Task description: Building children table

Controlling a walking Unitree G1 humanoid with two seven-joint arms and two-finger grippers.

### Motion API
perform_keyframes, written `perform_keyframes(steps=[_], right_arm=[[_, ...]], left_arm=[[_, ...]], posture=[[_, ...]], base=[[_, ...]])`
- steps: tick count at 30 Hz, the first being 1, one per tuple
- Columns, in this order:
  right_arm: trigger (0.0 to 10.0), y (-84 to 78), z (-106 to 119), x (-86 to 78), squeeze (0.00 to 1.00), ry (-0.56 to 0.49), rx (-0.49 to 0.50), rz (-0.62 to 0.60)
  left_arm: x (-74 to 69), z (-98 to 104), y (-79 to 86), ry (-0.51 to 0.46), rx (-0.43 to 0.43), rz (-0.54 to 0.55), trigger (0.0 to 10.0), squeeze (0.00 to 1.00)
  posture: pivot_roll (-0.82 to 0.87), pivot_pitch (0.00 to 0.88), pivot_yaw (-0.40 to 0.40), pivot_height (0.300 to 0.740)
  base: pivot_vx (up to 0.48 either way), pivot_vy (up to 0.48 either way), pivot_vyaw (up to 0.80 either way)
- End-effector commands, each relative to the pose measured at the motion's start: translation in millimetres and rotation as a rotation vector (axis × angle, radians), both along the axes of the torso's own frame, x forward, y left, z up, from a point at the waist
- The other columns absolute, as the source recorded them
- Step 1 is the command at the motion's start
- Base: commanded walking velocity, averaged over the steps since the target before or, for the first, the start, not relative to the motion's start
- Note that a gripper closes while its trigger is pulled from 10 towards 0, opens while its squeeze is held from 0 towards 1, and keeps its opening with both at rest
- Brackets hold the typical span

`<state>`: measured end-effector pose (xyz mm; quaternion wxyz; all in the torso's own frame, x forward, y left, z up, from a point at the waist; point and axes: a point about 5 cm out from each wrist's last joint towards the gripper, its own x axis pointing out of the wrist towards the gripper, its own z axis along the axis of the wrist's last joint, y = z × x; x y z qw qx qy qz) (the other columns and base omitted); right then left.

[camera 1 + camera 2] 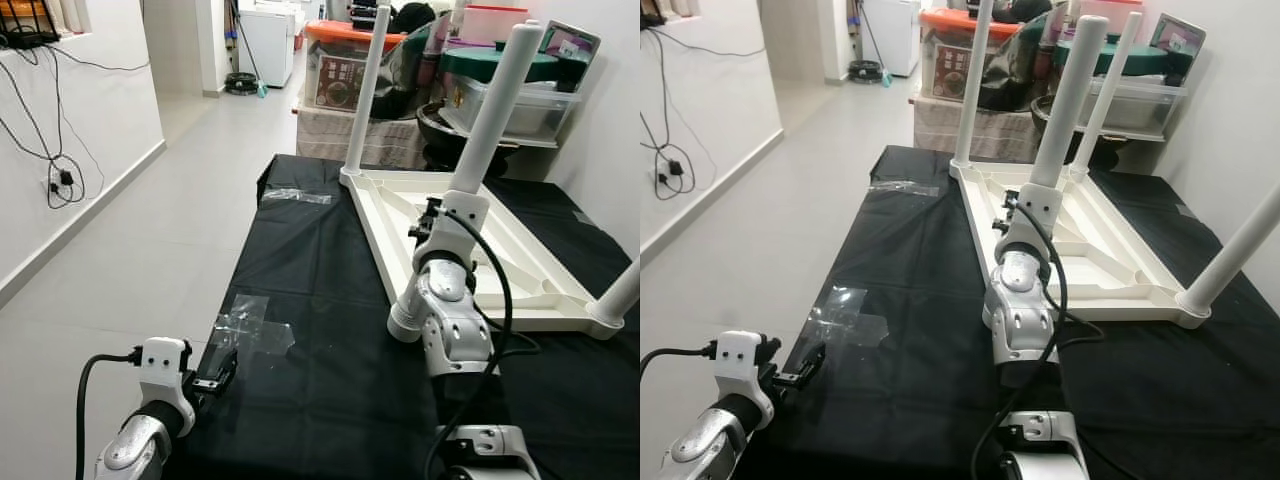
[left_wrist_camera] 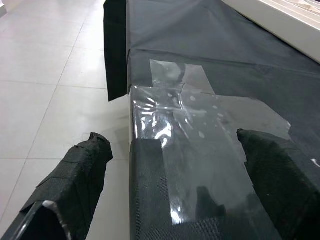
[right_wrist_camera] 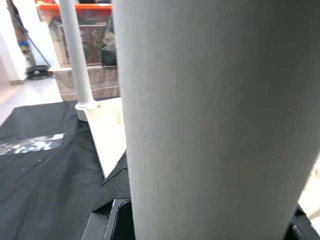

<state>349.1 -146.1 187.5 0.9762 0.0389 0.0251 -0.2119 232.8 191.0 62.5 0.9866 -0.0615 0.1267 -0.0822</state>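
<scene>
On the black cloth-covered work table (image 1: 330,330), our right claw (image 3: 200,220) clamps the upright white cylindrical table leg (image 1: 495,110) at twelve o'clock; our left claw (image 2: 175,190) hangs apart, idle.

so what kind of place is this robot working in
Probably a home hallway or spare room used for storage: pale tiled floor, stacked plastic storage boxes, and a black cloth spread under an upturned white table.

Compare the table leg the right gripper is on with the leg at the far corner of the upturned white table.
The near white plastic table leg leans away from the robot and has the right gripper partway up it; the far white plastic table leg stands nearly upright with nothing touching it. Both are white round posts rising from corners of the upturned white table.
</scene>
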Motion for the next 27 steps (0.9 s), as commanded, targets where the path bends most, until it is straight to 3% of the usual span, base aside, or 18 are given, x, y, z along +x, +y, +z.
perform_keyframes(steps=[1,7,8,11,19,27], right_arm=[[0.0,-7.5,-39.0,-7.2,0.00,0.194,0.016,-0.055],[0.4,3.6,-36.2,-6.2,0.00,0.195,0.055,-0.003],[10.0,4.1,-30.5,-6.6,0.00,0.173,0.052,0.004],[10.0,1.1,-11.9,-8.9,0.00,0.101,0.019,0.005],[10.0,-9.3,11.3,-15.3,0.00,0.034,0.017,-0.031],[10.0,-12.9,11.9,-23.4,0.00,0.013,0.015,-0.044]], left_arm=[[-1.3,-4.7,-0.5,0.014,0.012,0.006,10.0,0.00],[-1.4,-5.2,-1.6,0.015,0.009,0.006,10.0,0.00],[-1.4,-5.1,-1.6,0.015,0.010,0.005,10.0,0.00],[-0.9,-4.5,-0.1,0.013,0.015,0.001,10.0,0.00],[0.3,-3.9,0.6,0.011,0.019,-0.006,10.0,0.00],[0.4,-4.8,-0.1,0.013,0.019,-0.009,10.0,0.00]], posture=[[0.07,0.000,-0.079,0.740],[0.07,0.000,-0.077,0.740],[0.07,0.000,-0.078,0.740],[0.07,0.000,-0.073,0.740],[0.06,0.000,-0.062,0.740],[0.06,0.000,-0.060,0.740]], base=[[0.000,0.000,0.00],[0.000,0.000,0.00],[0.000,0.000,0.00],[0.000,0.000,0.00],[0.000,0.000,0.00],[0.000,0.000,0.00]])
